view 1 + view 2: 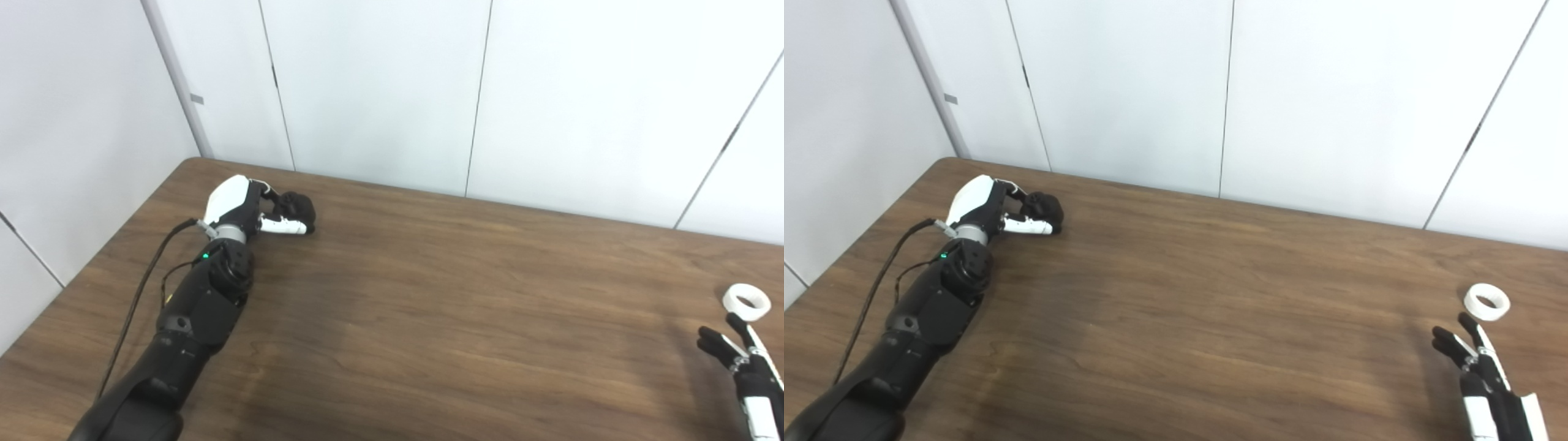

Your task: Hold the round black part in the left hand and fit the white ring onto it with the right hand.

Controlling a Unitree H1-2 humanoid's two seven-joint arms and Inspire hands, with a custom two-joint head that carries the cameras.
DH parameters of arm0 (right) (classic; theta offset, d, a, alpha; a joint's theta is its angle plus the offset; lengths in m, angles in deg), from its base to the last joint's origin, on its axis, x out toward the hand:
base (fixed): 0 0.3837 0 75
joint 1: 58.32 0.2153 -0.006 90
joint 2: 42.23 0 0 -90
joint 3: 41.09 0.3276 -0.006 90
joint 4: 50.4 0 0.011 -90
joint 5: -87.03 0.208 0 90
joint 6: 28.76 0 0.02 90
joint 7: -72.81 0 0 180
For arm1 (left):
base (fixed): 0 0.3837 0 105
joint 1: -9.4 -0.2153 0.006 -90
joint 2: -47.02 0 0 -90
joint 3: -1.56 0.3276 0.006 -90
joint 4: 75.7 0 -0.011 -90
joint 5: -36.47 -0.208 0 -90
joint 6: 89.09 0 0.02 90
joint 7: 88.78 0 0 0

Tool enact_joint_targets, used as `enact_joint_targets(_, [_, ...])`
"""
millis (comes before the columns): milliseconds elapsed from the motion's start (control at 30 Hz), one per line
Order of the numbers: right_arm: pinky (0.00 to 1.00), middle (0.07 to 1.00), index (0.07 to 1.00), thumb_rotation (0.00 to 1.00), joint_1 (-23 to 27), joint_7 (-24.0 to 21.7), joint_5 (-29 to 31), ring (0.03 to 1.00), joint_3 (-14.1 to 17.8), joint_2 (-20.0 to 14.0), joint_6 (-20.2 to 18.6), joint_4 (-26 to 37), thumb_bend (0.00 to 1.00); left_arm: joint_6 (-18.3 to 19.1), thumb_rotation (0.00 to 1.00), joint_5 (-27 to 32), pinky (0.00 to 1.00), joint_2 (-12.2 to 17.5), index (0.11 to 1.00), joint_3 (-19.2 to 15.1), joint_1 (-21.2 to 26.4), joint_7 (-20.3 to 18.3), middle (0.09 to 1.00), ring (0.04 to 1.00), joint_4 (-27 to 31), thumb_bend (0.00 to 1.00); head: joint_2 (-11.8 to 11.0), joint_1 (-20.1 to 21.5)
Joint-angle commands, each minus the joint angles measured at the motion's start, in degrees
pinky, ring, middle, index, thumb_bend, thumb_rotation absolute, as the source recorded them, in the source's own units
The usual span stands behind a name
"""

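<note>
At the far left of the table [429, 294], the left hand [245, 208] lies low on the wood with its fingers [283, 225] curled around the black part [297, 208], which sits just past the palm, between thumb and fingers; whether the part is lifted off the wood or resting on it cannot be told. Well apart, near the right edge, the right hand [1482, 361] holds nothing, its fingers [1448, 343] spread and pointing away from the robot. Just beyond those fingertips lies the white ring [1486, 302], flat on the wood with its hole facing up, close to the hand but not touching it. White wall panels [380, 86] stand behind.
</note>
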State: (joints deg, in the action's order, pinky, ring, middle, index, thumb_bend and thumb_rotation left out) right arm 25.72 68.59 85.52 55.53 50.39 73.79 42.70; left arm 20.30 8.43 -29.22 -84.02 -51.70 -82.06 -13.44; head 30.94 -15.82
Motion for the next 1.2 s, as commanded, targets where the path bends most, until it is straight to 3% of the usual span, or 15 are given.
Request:
enact_joint_targets(0, [0.97, 0.848, 0.942, 1.0, -4.2, 0.6, 0.2, 0.838, -0.8, 1.8, 1.1, -4.7, 0.61, -1.6, 0.05, -0.9, 1.0, 1.2, 0.484, -0.4, 1.9, 2.0, 0.779, 0.905, 1.9, 0.52, 0.3, 0.1])
enact_joint_targets(267, [0.98, 0.842, 0.939, 1.0, -4.1, 0.9, -0.6, 0.836, -0.9, 2.0, 1.1, -4.6, 0.59, -1.5, 0.05, -2.4, 1.0, 1.5, 0.484, 0.0, 0.5, 2.3, 0.766, 0.889, 4.5, 0.52, 0.5, 0.6])
enact_joint_targets(433, [0.97, 0.845, 0.939, 1.0, -4.1, 0.6, -0.5, 0.841, -1.1, 2.2, 0.3, -4.1, 0.58, 0.0, 0.05, -3.8, 1.0, 1.9, 0.483, 0.6, -1.5, 0.4, 0.771, 0.89, 9.7, 0.52, 0.6, 1.3])
enact_joint_targets(700, [0.99, 0.846, 0.942, 1.0, -3.8, 0.8, -0.5, 0.848, -1.7, 2.9, 0.8, -4.3, 0.58, 3.7, 0.05, -2.7, 1.0, 0.3, 0.483, 0.4, -5.8, -5.5, 0.796, 0.935, 23.5, 0.52, 0.7, 2.3])
enact_joint_targets(867, [0.97, 0.84, 0.942, 1.0, -3.6, 1.6, -1.9, 0.836, -2.1, 3.8, 0.8, -4.1, 0.57, 5.2, 0.05, -3.5, 1.0, -0.7, 0.485, 2.1, -8.2, -9.4, 0.819, 0.948, 31.5, 0.52, 0.8, 3.2])
enact_joint_targets(1167, [0.95, 0.844, 0.936, 1.0, -3.1, 3.2, -4.9, 0.835, -2.7, 5.2, 0.4, -3.7, 0.56, 7.4, 0.05, -8.6, 1.0, -4.7, 0.484, 4.8, -12.4, -15.0, 0.82, 0.924, 42.3, 0.52, 1.5, 5.6])
